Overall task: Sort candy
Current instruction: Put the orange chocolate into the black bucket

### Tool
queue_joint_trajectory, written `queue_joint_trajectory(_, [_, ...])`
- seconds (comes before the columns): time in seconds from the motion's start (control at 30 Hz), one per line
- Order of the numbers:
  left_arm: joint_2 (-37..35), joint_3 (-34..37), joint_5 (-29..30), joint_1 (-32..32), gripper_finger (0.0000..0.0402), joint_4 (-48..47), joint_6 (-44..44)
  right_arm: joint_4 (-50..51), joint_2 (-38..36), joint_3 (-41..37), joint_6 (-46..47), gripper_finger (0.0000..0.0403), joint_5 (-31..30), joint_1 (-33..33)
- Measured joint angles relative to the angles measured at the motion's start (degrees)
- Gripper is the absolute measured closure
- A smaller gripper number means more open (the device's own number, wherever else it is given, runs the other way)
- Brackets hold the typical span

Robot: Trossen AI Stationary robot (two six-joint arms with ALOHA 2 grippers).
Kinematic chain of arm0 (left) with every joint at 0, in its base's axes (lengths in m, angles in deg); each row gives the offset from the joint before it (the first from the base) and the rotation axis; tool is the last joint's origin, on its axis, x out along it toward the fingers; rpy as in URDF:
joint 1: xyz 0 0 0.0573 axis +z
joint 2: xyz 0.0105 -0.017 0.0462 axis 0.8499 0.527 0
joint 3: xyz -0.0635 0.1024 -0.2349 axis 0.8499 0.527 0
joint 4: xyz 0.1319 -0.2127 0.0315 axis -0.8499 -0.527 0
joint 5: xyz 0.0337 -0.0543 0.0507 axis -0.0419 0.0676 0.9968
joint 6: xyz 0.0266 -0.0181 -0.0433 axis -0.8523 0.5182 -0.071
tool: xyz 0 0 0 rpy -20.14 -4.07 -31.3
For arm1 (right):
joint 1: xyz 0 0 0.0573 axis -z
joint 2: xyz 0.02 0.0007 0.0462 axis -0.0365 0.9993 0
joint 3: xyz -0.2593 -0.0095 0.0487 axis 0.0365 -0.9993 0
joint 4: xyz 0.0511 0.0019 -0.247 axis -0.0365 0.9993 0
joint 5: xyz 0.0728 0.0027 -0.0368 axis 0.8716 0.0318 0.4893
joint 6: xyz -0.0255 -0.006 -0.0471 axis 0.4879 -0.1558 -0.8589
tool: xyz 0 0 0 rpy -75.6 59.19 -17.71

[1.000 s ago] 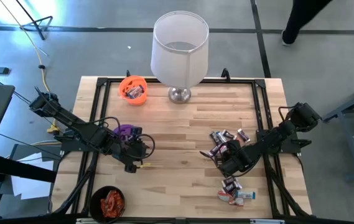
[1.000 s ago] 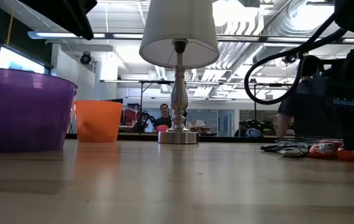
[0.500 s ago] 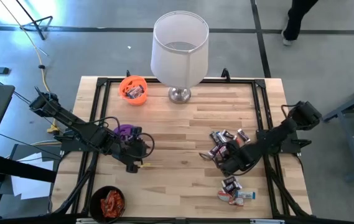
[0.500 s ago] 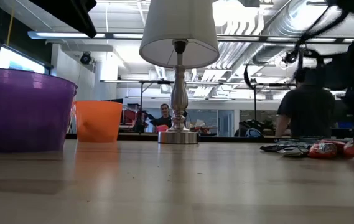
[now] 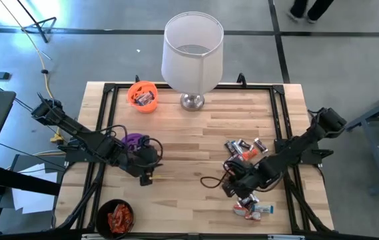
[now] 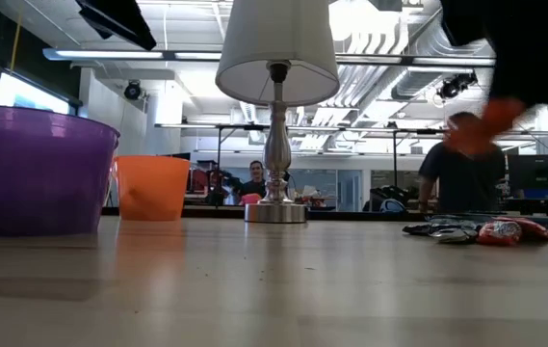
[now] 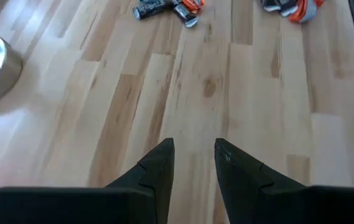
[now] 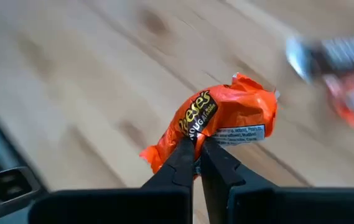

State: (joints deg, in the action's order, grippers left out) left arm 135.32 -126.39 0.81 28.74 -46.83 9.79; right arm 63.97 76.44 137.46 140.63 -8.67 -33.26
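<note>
Aloft: orange candy (image 8: 226,118) (right pincer (image 8: 196,152))

Orange candy (image 6: 473,131) smeared by motion in low view; arm above it just dark blur; lamp shade (image 6: 276,48) cropped at top.

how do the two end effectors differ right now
The right end effector is shut on an orange candy, lifted off the table; the left end effector is open and holds nothing. The right one is by the candy pile; the left one is near the purple cup. Both have dark fingers.
</note>
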Motion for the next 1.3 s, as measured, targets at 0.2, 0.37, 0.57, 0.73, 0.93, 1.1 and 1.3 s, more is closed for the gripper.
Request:
queue_joint_trajectory(0.2, [0.00,0.00,3.85,0.00,0.0298,4.29,1.02,-5.66,-0.09,4.31,-18.25,0.0399,-12.31,1.31])
queue_joint_trajectory(0.37, [0.00,0.00,4.25,0.02,0.0298,13.93,-7.33,-15.76,0.16,4.49,-32.03,0.0399,-18.21,3.84])
queue_joint_trajectory(0.57, [0.00,0.00,1.80,0.57,0.0298,22.68,-13.36,-30.31,1.67,4.16,-52.28,0.0399,-22.00,4.63])
queue_joint_trajectory(0.73, [0.76,0.00,-1.75,0.68,0.0298,27.26,-13.55,-37.64,2.72,4.16,-66.49,0.0399,-23.36,4.63])
queue_joint_trajectory(0.93, [3.59,0.00,-2.14,1.23,0.0298,34.12,-16.94,-39.84,2.73,4.14,-77.69,0.0399,-28.38,4.72])
queue_joint_trajectory(1.1, [7.35,0.00,-6.33,3.05,0.0298,38.55,-17.63,-39.70,2.71,4.11,-79.78,0.0399,-28.91,4.92])
queue_joint_trajectory(1.3, [11.17,0.00,-7.21,5.19,0.0297,44.29,-21.95,-37.50,2.71,4.11,-80.29,0.0399,-28.28,4.72])
